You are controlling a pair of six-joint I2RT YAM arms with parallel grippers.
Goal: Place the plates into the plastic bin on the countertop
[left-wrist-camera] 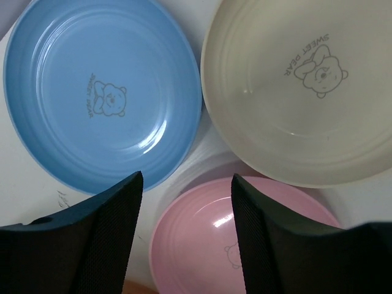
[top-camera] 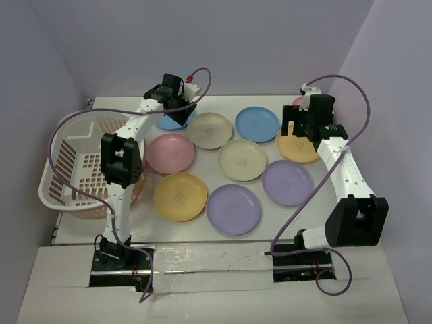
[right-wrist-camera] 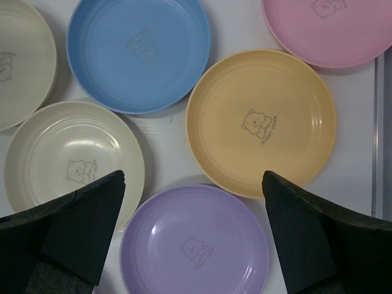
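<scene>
The left jaws stand apart, empty, over the narrow gap where a round pastel-blue plastic plate [left-wrist-camera: 101, 92], a cream plate [left-wrist-camera: 300, 86] printed "SWEET DEAR" and a pink plate [left-wrist-camera: 196, 245] nearly meet. The right jaws gape wide above a lilac plate [right-wrist-camera: 196, 245] and a yellow-orange plate [right-wrist-camera: 260, 122]. The white slotted plastic bin [top-camera: 64, 165] sits at the left edge of the white surface [top-camera: 229, 102].

Top view: my left arm [top-camera: 121, 158] covers most of the far-left blue plate [top-camera: 167, 123]. My right arm [top-camera: 341, 162] hides all but a sliver of the back pink plate [top-camera: 297, 101]. In the left wrist view the nearer pink plate [left-wrist-camera: 202, 226] runs off the bottom edge, with one finger [left-wrist-camera: 110, 239] of my left tool [left-wrist-camera: 187, 184] over its right side. Plate prints are unreadable from above.
</scene>
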